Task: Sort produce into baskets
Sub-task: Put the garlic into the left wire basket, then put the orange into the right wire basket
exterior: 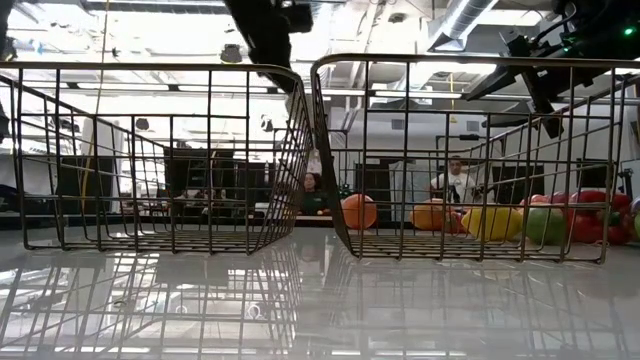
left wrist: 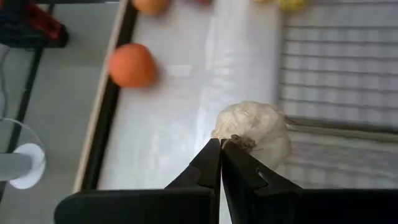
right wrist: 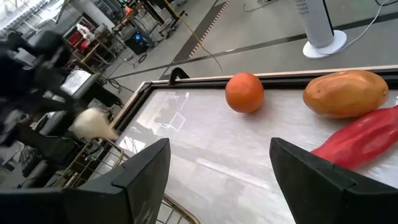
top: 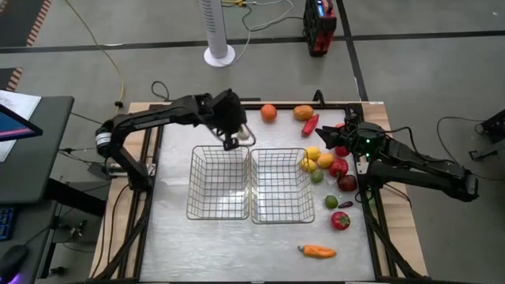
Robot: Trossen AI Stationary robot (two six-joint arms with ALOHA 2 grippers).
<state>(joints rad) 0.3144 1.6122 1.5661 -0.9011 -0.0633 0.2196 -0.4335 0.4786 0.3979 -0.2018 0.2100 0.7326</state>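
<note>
Left gripper (top: pixel 230 143): clenched on the stem tip of the whitish bulb (left wrist: pixel 255 132), which hangs just above the far rim of the left basket (top: pixel 218 184); it should carry further over that basket's middle and lower before letting go, since the pinch looks slight. Right basket (top: pixel 280 186): just beside the left basket, nothing in it. Right gripper (top: pixel 333 140): fingers spread, holding nothing, beyond the right basket above the produce heap (top: pixel 327 167).

No text, label, brand, number or sign can be read on anything in these views.
</note>
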